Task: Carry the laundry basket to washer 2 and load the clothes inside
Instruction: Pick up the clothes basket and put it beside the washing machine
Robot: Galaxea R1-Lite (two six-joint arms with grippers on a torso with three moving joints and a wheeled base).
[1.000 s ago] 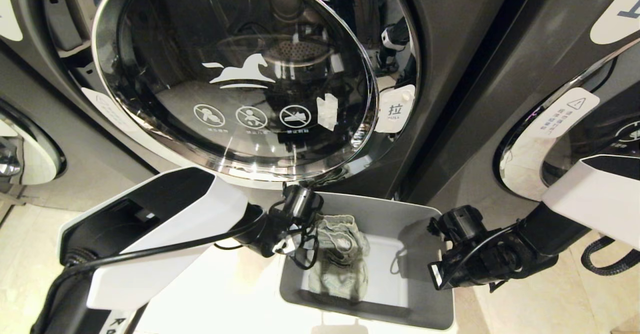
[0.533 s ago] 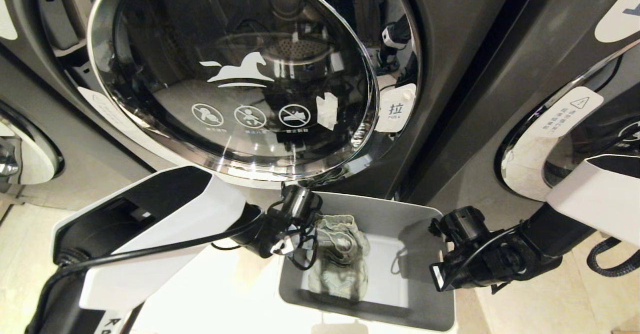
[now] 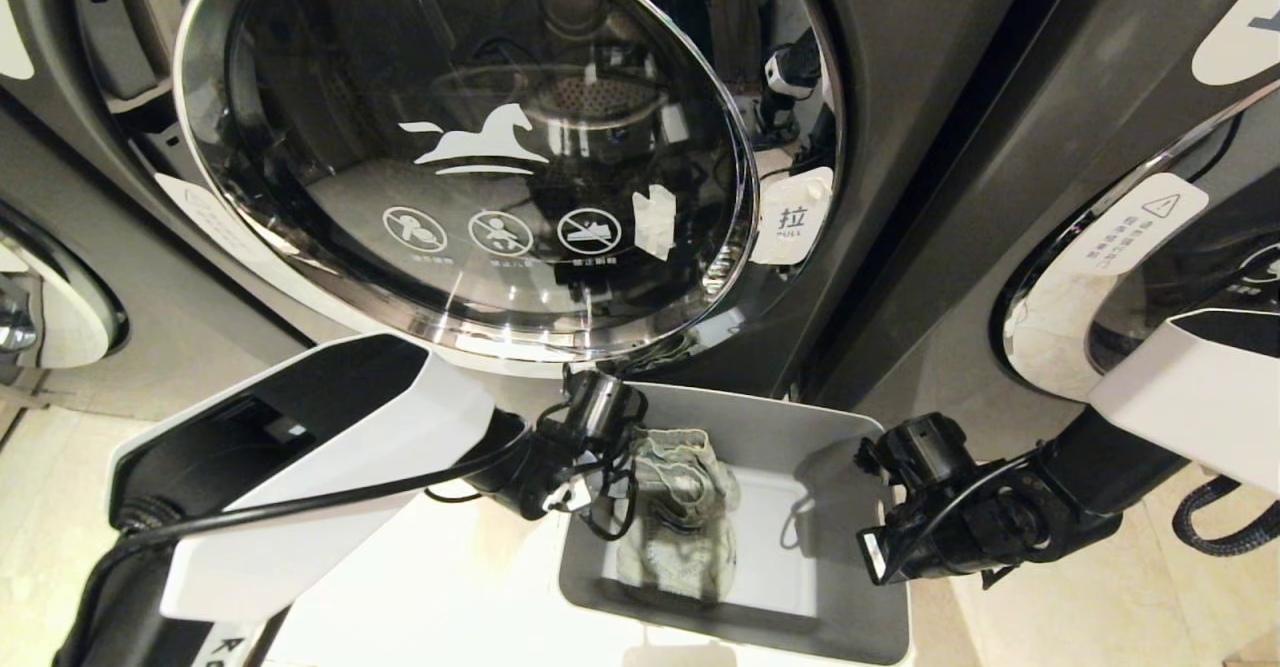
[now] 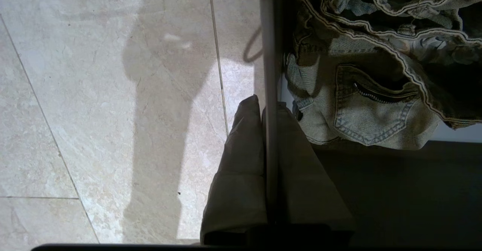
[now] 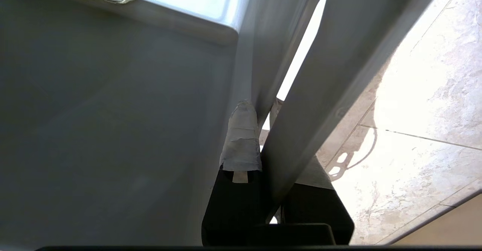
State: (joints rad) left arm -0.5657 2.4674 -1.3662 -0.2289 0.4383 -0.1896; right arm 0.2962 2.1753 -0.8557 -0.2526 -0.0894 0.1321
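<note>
Basket (image 3: pixel 850 447) walls pinched between left end effector (image 4: pixel 268 108), right end effector (image 5: pixel 260 111).

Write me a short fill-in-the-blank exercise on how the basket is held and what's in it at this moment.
1. Each gripper, left and right, is shut on a ____ of the laundry basket.
2. The denim garment lies ____ the basket.
3. The washer door beyond the basket is ____.

Missing words: wall; inside; closed
</note>
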